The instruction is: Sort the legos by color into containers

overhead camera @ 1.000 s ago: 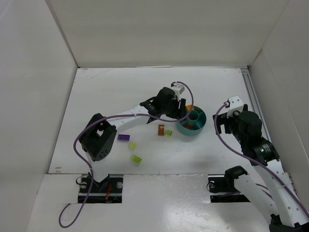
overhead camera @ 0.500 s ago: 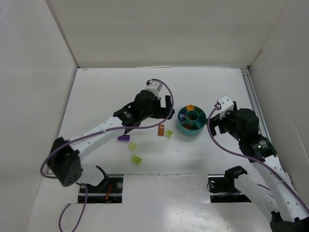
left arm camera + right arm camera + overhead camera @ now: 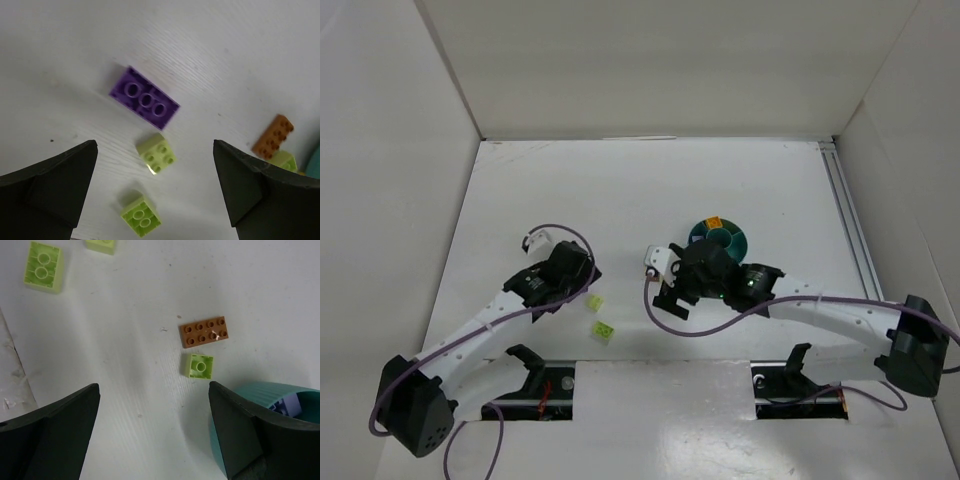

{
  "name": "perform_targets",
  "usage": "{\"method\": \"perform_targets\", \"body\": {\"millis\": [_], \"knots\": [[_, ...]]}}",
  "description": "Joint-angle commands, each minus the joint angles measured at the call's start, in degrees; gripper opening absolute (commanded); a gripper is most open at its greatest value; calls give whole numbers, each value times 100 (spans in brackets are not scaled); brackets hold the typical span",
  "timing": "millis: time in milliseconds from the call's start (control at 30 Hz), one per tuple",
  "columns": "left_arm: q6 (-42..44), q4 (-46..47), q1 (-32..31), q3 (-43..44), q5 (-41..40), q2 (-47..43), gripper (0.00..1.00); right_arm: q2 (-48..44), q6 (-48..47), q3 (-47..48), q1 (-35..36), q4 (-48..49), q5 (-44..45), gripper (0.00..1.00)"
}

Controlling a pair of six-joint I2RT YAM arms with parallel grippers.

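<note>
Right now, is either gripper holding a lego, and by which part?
Nothing is held: the left gripper and the right gripper are both open and empty.

The top view looks down from high above the near edge over the whole worktop (image 3: 520,180). Each wrist view faces down, close, past its own tool: left tool (image 3: 154,145), right tool (image 3: 152,386). Both share the brown brick (image 3: 204,331) just ahead of the right tool.

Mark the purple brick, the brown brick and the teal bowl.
purple brick (image 3: 146,101), left wrist view, on its middle stud.
brown brick (image 3: 204,331), right wrist view, centre of its studded top.
teal bowl (image 3: 260,392), right wrist view, on its ribbed outer wall.
</note>
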Motion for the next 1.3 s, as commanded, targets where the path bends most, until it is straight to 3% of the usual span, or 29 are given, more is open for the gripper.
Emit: {"method": "perform_targets", "body": {"millis": [0,200,367,600,633,800,1033,1067,1267], "knots": [[-878,-400,550,-241,-171,-142,100,154,181,293,156,657,405,94],[-1106,329,1446,-689,339,-142,100,-250,445,47,156,657,704,94],[-1281,761,1501,-620,481,200,100,-637,498,-15,156,298,1108,94],[-1352,937,1501,-286,542,1202,86,-1041,1120,-15,156,-423,2145,94],[-1352,832,1501,-285,542,1395,80,-1172,1209,-15,156,-511,2285,94],[-1352,1059,1501,-268,717,1564,65,-1656,1395,-68,156,-635,2700,94],[-1158,1104,1501,-127,666,1993,52,-1947,1675,-68,156,-1187,3288,94],[-1158,1104,1501,-57,665,2064,46,-2008,1746,-68,156,-1241,3289,94],[-833,1227,1501,136,665,2170,30,-2289,1861,-68,156,-1504,3587,94]]}}
